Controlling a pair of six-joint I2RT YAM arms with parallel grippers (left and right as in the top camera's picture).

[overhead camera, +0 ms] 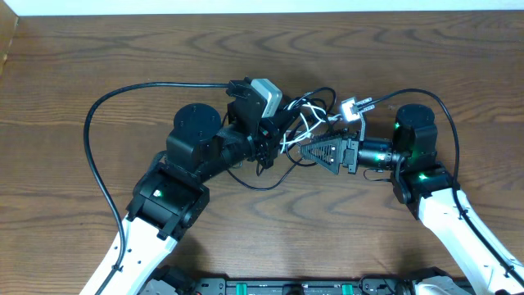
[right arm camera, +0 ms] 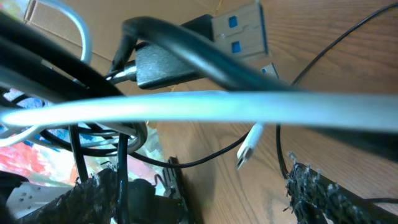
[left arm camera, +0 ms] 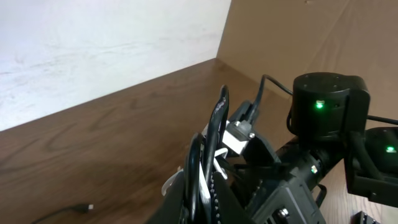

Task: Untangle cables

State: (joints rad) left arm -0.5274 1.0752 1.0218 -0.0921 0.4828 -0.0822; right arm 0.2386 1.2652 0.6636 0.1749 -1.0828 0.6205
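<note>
Overhead, the cables (overhead camera: 307, 119) sit bunched just toward one o'clock of the table (overhead camera: 123, 49) centre. The left gripper (overhead camera: 278, 135) is clenched on the black strands from the nine o'clock side, and the right gripper (overhead camera: 307, 150) gapes wide at three o'clock. The risk, I'd say, is those spread jaws closing on several cords at once, so a pull cinches the knot or snags a plug. The right wrist view shows up close what crosses between them: the white cord (right arm camera: 186, 106), a black one, and a blue-tongued plug (right arm camera: 239, 28) behind.
</note>
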